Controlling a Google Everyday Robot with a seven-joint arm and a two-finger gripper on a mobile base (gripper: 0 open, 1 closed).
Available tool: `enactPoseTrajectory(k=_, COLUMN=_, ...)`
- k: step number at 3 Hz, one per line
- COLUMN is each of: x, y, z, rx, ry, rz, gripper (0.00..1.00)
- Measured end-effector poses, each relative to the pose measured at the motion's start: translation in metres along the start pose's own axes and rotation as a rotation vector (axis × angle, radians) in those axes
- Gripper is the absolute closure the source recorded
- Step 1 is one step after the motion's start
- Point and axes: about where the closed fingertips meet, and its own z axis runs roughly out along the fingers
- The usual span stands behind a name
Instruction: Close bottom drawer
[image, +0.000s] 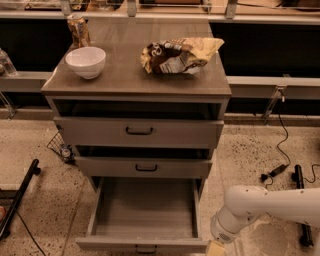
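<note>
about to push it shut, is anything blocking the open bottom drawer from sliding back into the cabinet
Nothing visible does. The grey-brown wood-grain bottom drawer is pulled out with a bare interior, and its slot under the matching middle drawer looks open. The end effector sits by the drawer front's right corner, nothing between.

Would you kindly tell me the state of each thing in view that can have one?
bottom drawer: open, pulled far out.
middle drawer: out slightly, not flush.
top drawer: out slightly, dark gap above.
bowl: upright on the cabinet top.
can: upright behind the bowl.
snack bag: crumpled, lying on its side.
gripper: at the picture's lower edge, beside the bottom drawer's right front corner.
</note>
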Motion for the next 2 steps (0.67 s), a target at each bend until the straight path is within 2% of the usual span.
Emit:
enactPoseTrajectory(k=1, x=0.0163, y=-0.0101, z=0.0414, rx=-0.054, ry=0.034, rz=0.024, gripper=0.00)
enactPoseTrajectory(k=2, x=0.0189, y=-0.0070, z=0.0488, rx=-0.070, ry=0.036, rz=0.030, gripper=0.00)
